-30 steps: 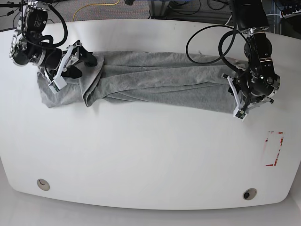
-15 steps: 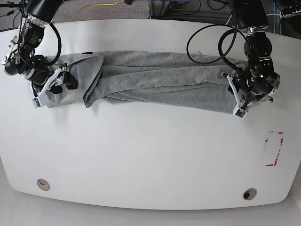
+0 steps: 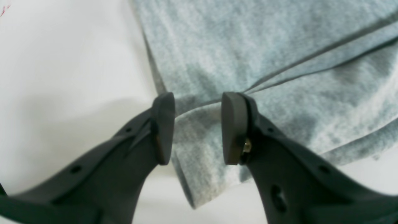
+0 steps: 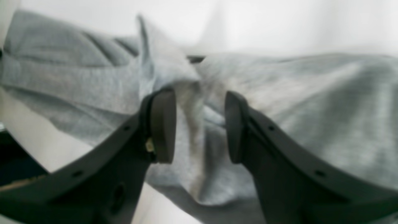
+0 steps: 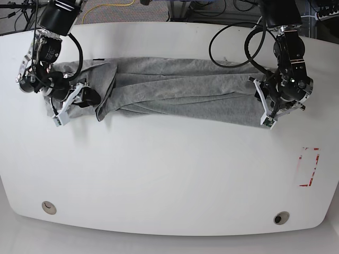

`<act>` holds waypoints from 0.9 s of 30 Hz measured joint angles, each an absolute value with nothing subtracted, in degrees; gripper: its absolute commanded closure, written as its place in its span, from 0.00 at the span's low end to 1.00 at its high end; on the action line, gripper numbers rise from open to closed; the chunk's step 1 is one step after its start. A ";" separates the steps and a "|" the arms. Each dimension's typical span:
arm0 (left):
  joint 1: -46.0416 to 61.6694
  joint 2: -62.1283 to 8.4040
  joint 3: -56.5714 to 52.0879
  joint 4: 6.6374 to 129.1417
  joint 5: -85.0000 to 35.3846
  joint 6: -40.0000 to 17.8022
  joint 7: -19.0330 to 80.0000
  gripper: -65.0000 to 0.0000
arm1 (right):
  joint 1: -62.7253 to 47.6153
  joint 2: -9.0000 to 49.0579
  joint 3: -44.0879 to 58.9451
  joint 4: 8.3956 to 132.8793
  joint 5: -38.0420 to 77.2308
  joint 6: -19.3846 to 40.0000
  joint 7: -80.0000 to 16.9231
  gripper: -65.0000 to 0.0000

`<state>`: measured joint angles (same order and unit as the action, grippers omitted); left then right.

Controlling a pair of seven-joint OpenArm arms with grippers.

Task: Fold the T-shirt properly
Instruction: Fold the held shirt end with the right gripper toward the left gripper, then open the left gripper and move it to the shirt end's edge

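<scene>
The left gripper (image 3: 197,127) is standing with its jaws narrowly apart, straddling a fold at the edge of the shirt (image 5: 175,90); whether it is pinching is unclear. The right gripper (image 4: 199,126) is showing a similar gap around a bunched ridge of cloth at the other end. The shirt is lying as a long grey band across the far half of the table (image 5: 169,174). A lift with only the top layer caught is risking the fold sliding apart or dragging crooked.
</scene>
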<state>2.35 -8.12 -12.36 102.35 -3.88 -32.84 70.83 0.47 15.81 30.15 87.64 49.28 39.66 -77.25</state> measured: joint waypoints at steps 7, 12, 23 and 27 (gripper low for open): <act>2.37 -8.16 -12.36 102.35 -3.88 -32.84 70.83 0.66 | 0.84 12.25 27.00 87.66 49.50 39.66 -77.19 0.63; 2.35 -8.12 -12.36 102.35 -3.92 -32.86 70.83 0.66 | 0.78 10.26 24.56 87.66 49.30 39.66 -77.21 0.63; 2.02 -8.12 -12.27 102.61 -4.45 -33.01 70.83 0.66 | 0.05 12.21 24.25 96.66 49.43 39.68 -78.28 0.63; 1.26 -8.12 -12.29 104.14 -4.29 -33.06 71.11 0.66 | -0.12 14.68 24.49 104.31 49.84 39.64 -77.78 0.63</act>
